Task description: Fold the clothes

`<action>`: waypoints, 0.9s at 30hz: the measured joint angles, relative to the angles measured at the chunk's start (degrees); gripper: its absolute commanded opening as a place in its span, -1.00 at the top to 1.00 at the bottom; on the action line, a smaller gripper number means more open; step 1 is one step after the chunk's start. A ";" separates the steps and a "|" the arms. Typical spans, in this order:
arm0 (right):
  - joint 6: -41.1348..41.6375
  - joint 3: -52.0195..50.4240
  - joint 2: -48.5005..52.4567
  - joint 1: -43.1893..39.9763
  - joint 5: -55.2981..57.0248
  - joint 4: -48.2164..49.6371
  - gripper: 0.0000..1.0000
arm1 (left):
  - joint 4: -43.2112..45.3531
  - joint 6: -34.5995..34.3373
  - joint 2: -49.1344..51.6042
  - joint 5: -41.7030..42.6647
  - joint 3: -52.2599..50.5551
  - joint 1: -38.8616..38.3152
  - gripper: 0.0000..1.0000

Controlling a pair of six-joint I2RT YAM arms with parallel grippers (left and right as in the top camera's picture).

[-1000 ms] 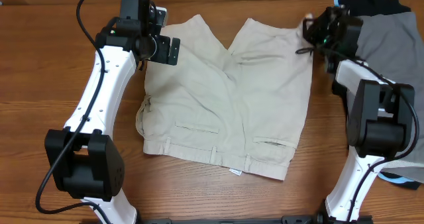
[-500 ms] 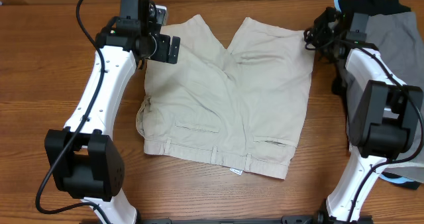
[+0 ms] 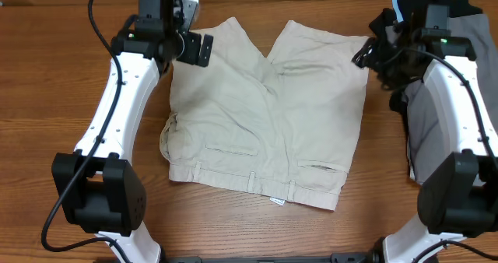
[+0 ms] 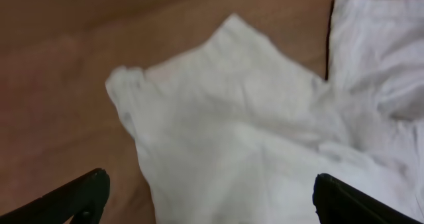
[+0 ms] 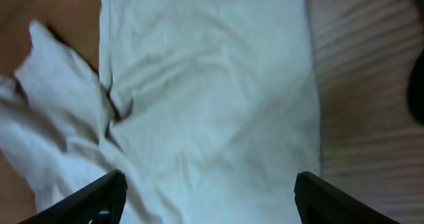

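The clothes, a pair of beige shorts (image 3: pixel 272 115), lie spread flat in the middle of the table, with the waistband toward the near edge and both legs pointing away. My left gripper (image 3: pixel 191 39) hovers at the far left leg hem, open; in the left wrist view its fingers straddle the pale cloth (image 4: pixel 252 131) with nothing held between them (image 4: pixel 212 201). My right gripper (image 3: pixel 370 53) hangs at the far right corner of the other leg, open; in the right wrist view it stands wide (image 5: pixel 212 201) above the cloth (image 5: pixel 212 85).
A grey garment (image 3: pixel 443 99) lies at the right edge under the right arm. A black garment with light-blue trim (image 3: pixel 436 0) is at the far right corner. Bare wooden table (image 3: pixel 47 99) surrounds the shorts. A small white label (image 3: pixel 275 202) sticks out at the waistband.
My right gripper has opened and has risen a little and moved toward the near edge. The left gripper has shifted slightly toward the far edge. The shorts lie as before.
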 measured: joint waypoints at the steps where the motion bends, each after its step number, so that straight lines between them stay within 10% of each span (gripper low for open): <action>1: -0.11 -0.37 0.04 0.85 0.04 0.00 -0.69 | 2.03 0.35 0.00 0.15 0.02 0.00 -1.00; 7: -0.48 -4.44 0.68 5.77 0.59 3.85 -0.74 | 16.35 1.90 4.22 1.66 2.82 0.00 -0.95; 17: -0.04 -5.64 0.79 6.84 1.46 5.11 -0.76 | 4.90 4.72 28.15 6.75 24.06 -0.50 -0.68; 27: -0.02 -5.64 0.79 6.25 2.67 5.16 -0.77 | -4.50 8.74 33.97 7.34 28.70 -3.85 0.49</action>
